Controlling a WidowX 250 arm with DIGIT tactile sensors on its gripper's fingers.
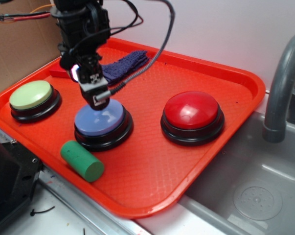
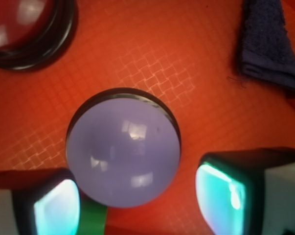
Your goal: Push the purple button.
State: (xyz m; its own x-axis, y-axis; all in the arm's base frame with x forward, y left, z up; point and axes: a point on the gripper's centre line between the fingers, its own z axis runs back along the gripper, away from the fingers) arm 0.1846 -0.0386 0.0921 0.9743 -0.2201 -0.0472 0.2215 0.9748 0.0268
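Gripper (image 1: 99, 99) down over rear edge of purple button (image 1: 102, 120), fingers (image 2: 56, 208) spread apart, one either side of dome in wrist view; contact impossible to tell. Purple button mid-tray (image 1: 137, 186). Green button (image 1: 32, 96) left of purple button, red button (image 1: 192, 111) right. Green cylinder (image 1: 82, 161) just in front, on its side. Blue cloth (image 1: 125, 65) behind.

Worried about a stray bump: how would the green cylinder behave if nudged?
The green cylinder lies on its side on the tray, so it would probably roll. It looks matte, maybe foam or rubber, so likely light and grippy. It sits near the purple button.
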